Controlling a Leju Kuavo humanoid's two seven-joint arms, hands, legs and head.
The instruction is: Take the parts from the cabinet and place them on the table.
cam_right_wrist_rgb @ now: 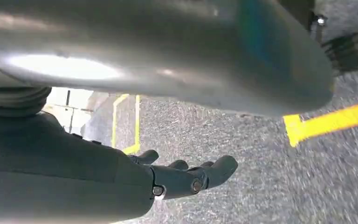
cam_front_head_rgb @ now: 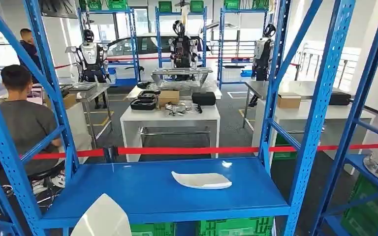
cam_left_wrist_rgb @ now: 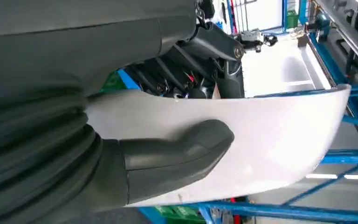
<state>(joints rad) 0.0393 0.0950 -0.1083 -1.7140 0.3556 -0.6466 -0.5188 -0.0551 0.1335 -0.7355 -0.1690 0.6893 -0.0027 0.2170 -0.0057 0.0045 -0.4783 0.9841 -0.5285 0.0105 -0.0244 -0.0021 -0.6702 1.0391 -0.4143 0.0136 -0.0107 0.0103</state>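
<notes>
The dark fingers [cam_left_wrist_rgb: 200,81] of the left hand [cam_left_wrist_rgb: 135,140] sit behind a curved white part [cam_left_wrist_rgb: 270,135] while the thick grey thumb [cam_left_wrist_rgb: 182,149] presses across its near face, so the part is pinched between them. In the head view this held white part [cam_front_head_rgb: 102,219] shows at the bottom edge, just in front of the blue cabinet shelf [cam_front_head_rgb: 142,191], over the shelf's near lip.

A second white part [cam_front_head_rgb: 202,180], shallow and boat-shaped, lies flat on the same shelf, right of its middle and well apart from the held one.

The right hand [cam_right_wrist_rgb: 177,179] hangs over grey floor [cam_right_wrist_rgb: 261,186] marked with yellow tape [cam_right_wrist_rgb: 331,121]; its fingers [cam_right_wrist_rgb: 216,170] are loosely spread and hold nothing.

Green crates [cam_front_head_rgb: 236,227] sit under the shelf. Behind the cabinet runs a red barrier tape [cam_front_head_rgb: 187,150], then a white counter [cam_front_head_rgb: 170,118] carrying boxes and dark cases. A seated person [cam_front_head_rgb: 22,123] is at the left, another person stands farther back, and three humanoid robots [cam_front_head_rgb: 183,46] stand in a row at the rear.
</notes>
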